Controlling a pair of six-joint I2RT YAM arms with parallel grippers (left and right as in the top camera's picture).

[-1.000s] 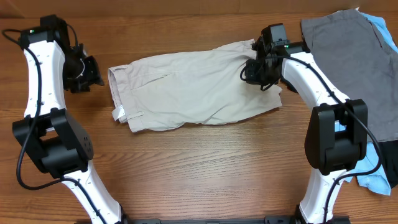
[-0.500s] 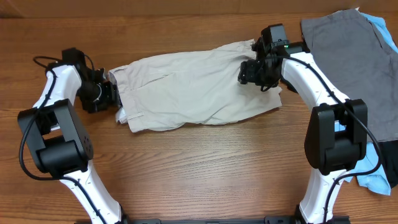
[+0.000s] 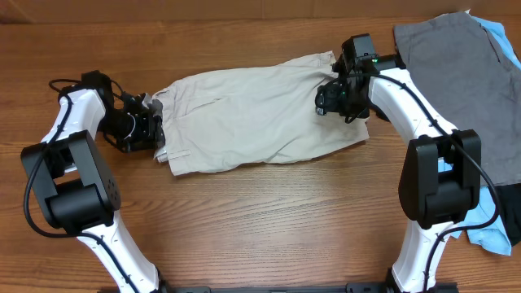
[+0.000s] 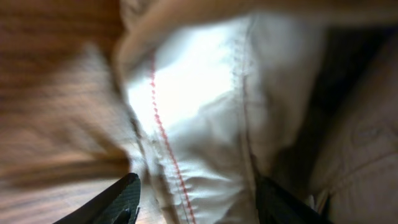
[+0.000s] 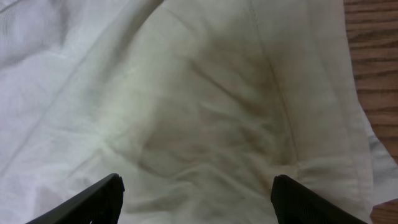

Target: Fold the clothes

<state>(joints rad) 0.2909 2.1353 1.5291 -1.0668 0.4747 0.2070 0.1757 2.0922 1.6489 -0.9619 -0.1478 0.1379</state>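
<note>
Pair of khaki shorts [image 3: 260,114], spread flat across the far middle of the surface [image 3: 260,236], waistband to the left and leg hems to the right; the cloth carries shallow wrinkles.

The left arm [image 3: 73,122] reaches the waistband end. In the left wrist view its fingertips [image 4: 127,196] stand apart with the white inner lining [image 4: 199,93] between them. The left jaws are partly open and not closed on anything.

The right arm [image 3: 407,89] hangs over the right leg panel. The right wrist view shows its fingertips [image 5: 102,196] far apart above bare cloth. The right jaws are wide open and empty.

At the right edge lie a grey garment [image 3: 456,65] on the far side, a light-blue garment [image 3: 488,236] showing from beneath it, and a black garment [image 3: 511,203] nearer. All are apart from the shorts.

Likely faults:
- The left jaws may close on the lining alone rather than the whole waistband, so one layer lifts and the rest drags.
- The right jaws sit over mid-panel rather than at a hem, so a pinch there may take only the top layer and bunch the fold.
- Unequal lifting by the two arms would skew the crease.
- The right arm may brush the nearby grey garment.

Count: one pair of shorts; three other garments (one grey, one light-blue, one black); two arms.
</note>
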